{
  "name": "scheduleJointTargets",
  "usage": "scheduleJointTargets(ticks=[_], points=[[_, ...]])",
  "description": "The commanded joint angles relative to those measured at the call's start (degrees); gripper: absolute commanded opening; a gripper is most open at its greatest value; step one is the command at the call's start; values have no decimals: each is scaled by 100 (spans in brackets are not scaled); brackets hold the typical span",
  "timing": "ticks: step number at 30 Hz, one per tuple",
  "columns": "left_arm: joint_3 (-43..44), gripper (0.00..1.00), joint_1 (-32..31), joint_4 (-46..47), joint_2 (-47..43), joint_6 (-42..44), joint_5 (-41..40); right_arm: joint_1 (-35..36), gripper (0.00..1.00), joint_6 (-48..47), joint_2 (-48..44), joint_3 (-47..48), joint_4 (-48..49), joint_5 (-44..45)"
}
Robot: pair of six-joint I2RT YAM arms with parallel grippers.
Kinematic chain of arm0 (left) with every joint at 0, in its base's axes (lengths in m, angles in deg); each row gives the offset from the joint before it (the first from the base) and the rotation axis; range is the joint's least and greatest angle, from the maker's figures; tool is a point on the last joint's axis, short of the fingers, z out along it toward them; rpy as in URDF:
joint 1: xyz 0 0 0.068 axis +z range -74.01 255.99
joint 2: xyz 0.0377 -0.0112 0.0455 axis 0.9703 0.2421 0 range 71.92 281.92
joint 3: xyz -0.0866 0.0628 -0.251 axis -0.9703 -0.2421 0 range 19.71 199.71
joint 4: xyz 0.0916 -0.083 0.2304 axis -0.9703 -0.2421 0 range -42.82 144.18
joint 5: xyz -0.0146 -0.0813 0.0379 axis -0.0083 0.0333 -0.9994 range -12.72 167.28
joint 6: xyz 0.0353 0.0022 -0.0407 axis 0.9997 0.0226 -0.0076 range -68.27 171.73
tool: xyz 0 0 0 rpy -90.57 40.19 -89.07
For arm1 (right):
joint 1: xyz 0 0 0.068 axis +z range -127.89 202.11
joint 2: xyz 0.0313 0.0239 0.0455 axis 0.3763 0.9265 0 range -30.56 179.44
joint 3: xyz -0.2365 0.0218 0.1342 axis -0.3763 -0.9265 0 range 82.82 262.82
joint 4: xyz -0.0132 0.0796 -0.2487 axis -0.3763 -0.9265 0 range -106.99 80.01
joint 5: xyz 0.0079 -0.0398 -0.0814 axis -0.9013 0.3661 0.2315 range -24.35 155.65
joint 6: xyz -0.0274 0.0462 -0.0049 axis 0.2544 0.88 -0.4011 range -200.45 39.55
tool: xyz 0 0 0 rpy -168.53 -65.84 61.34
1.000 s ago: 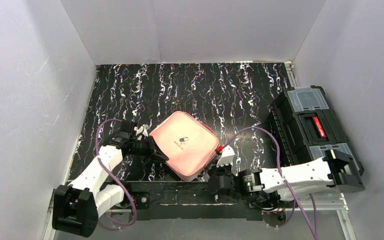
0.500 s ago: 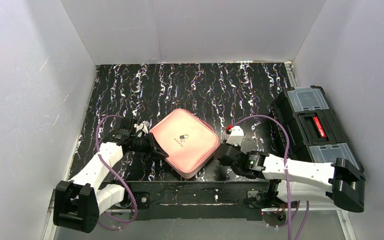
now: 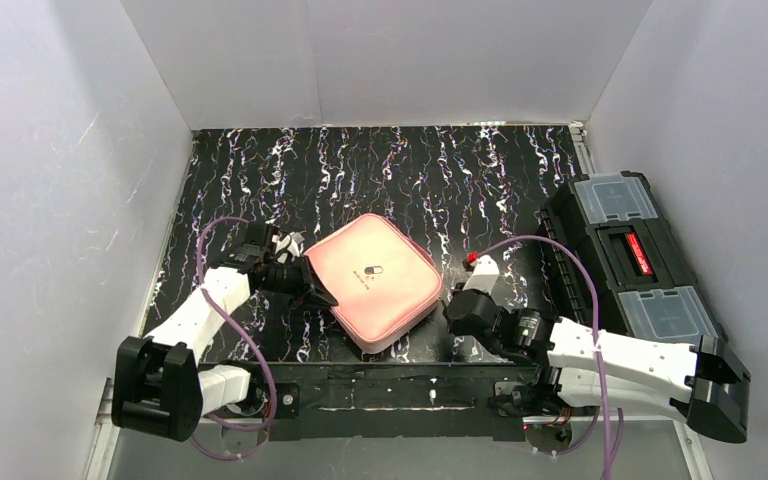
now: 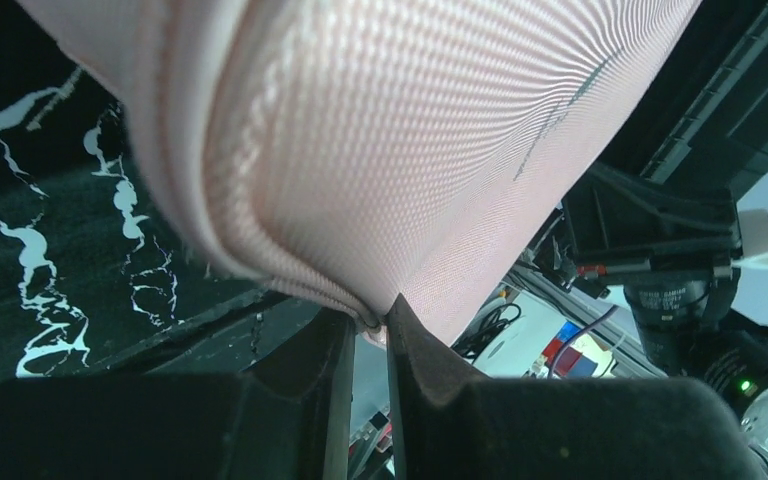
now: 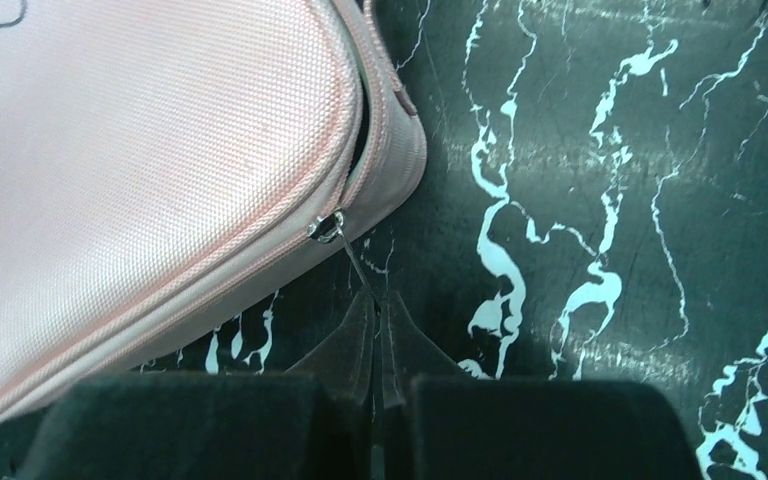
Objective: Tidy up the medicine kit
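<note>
- Drawing the zip round the corner calls for a pull along the line of the teeth, low to the table. That way the thin metal zip tab (image 5: 348,255) is less likely to slip from the right gripper (image 5: 377,300), whose fingers are pressed together on its tip.
- The left gripper (image 4: 370,322) pinches the piped seam on the opposite side of the pink rounded-square fabric zip case (image 3: 375,282). That anchor needs to be firm, or the soft case will likely slide rather than open.
- The case lies lid-up near the front middle of the black white-veined table (image 3: 410,170), between the arms.
- Its shell is coarse, ribbed weave, padded, with rounded corners. A dark gap in the zip shows just past the small silver slider (image 5: 326,226).
- A hard black plastic toolbox (image 3: 625,250) sits well apart on the right.
</note>
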Motion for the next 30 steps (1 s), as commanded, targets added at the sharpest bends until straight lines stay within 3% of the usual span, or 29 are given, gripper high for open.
scheduleJointTargets(ticks=[1,7,14,20,24,30], points=[[403,1,95,57,324,218,-206,577,1,658,-34,-137,-1105,626],[775,3,140,191,927,224,-239,1787,1,1601,600,243,-1483,1065],[1468,18,219,-19,1521,339,-402,2821,1,2171,1923,1409,-2002,1496],[1899,44,301,-373,1796,608,-658,2922,1,1950,2552,1842,-1563,1501],[1763,68,308,-607,1361,789,-934,2908,1,1685,2750,1985,-1178,1439],[1045,81,303,-892,343,759,-822,2839,1,1046,3062,2348,-594,1291]])
